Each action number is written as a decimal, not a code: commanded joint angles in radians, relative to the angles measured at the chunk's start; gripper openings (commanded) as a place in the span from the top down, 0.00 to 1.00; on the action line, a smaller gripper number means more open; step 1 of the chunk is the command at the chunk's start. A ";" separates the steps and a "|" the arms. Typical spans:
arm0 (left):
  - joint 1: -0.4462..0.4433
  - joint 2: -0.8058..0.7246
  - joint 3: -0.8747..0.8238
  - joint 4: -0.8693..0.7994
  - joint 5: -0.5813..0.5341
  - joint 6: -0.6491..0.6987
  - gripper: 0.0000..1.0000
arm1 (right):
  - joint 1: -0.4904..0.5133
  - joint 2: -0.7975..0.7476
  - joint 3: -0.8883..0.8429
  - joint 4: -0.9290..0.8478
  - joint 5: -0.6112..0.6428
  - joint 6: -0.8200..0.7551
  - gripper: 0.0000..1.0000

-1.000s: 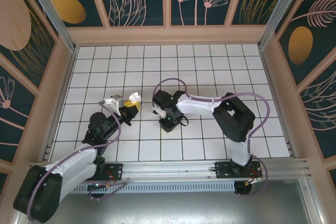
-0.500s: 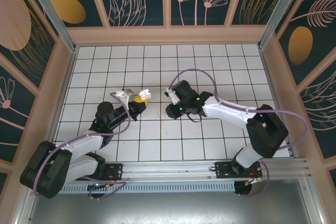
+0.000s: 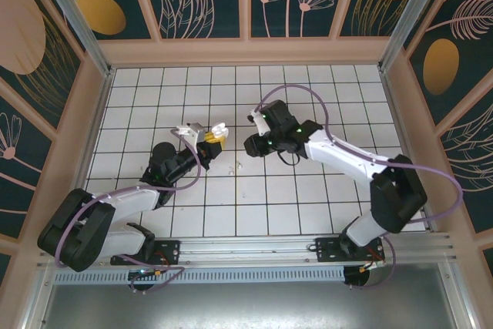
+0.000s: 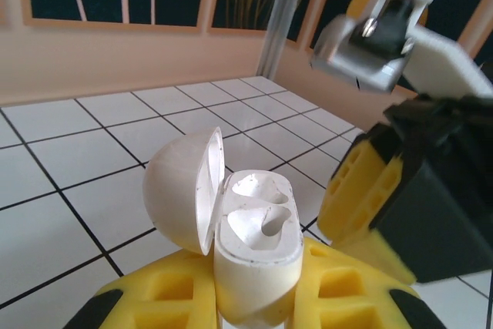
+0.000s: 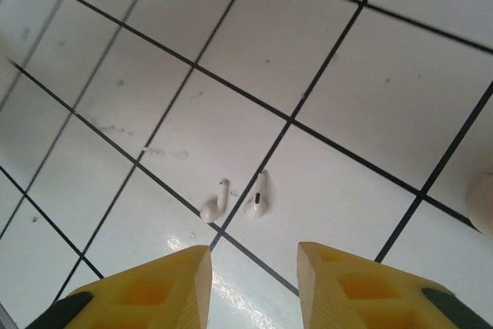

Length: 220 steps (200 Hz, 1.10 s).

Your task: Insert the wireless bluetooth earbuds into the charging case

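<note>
The left gripper (image 3: 209, 138) is raised off the white tiled table (image 3: 323, 90), its yellow fingers (image 4: 162, 302) clamped tight on the lower body of the charging case (image 4: 256, 246). The case stands upright with its lid (image 4: 185, 189) swung open to one side and both sockets bare. Close beside it hangs the right gripper (image 5: 254, 267), its jaws parted a modest way with nothing between them. Below that gap the two wireless bluetooth earbuds (image 5: 237, 198) lie loose on the tiles, side by side, one on either side of a dark grout line.
</note>
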 commanded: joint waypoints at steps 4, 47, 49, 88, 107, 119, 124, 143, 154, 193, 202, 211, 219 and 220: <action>0.031 -0.029 -0.028 0.052 -0.063 -0.088 0.86 | 0.038 0.100 0.104 -0.189 0.044 -0.007 0.64; 0.079 -0.116 -0.070 -0.023 -0.100 -0.109 0.86 | 0.092 0.290 0.215 -0.199 0.038 0.020 0.60; 0.080 -0.121 -0.072 -0.027 -0.101 -0.109 0.86 | 0.094 0.297 0.218 -0.199 0.037 0.019 0.60; 0.087 -0.188 -0.096 -0.071 -0.118 -0.106 0.85 | 0.107 0.394 0.260 -0.194 0.051 0.015 0.59; 0.088 -0.202 -0.102 -0.079 -0.122 -0.104 0.85 | 0.108 0.417 0.266 -0.197 0.071 0.009 0.59; 0.088 -0.206 -0.104 -0.082 -0.123 -0.105 0.85 | 0.108 0.429 0.268 -0.196 0.084 0.003 0.59; 0.089 -0.205 -0.104 -0.081 -0.123 -0.105 0.85 | 0.107 0.433 0.269 -0.193 0.089 0.000 0.59; 0.089 -0.201 -0.103 -0.078 -0.120 -0.107 0.85 | 0.107 0.451 0.275 -0.179 0.099 -0.009 0.60; 0.089 -0.199 -0.103 -0.076 -0.116 -0.109 0.84 | 0.107 0.460 0.278 -0.168 0.097 -0.013 0.62; 0.089 -0.210 -0.098 -0.095 -0.119 -0.102 0.84 | 0.107 0.496 0.294 -0.169 0.088 -0.034 0.68; 0.089 -0.213 -0.098 -0.101 -0.120 -0.099 0.84 | 0.106 0.496 0.287 -0.164 0.088 -0.037 0.71; 0.088 -0.214 -0.097 -0.105 -0.121 -0.097 0.84 | 0.106 0.495 0.285 -0.163 0.087 -0.039 0.73; 0.089 -0.215 -0.096 -0.108 -0.121 -0.096 0.84 | 0.105 0.491 0.278 -0.165 0.086 -0.042 0.75; 0.089 -0.215 -0.096 -0.109 -0.121 -0.096 0.84 | 0.106 0.491 0.277 -0.166 0.086 -0.042 0.75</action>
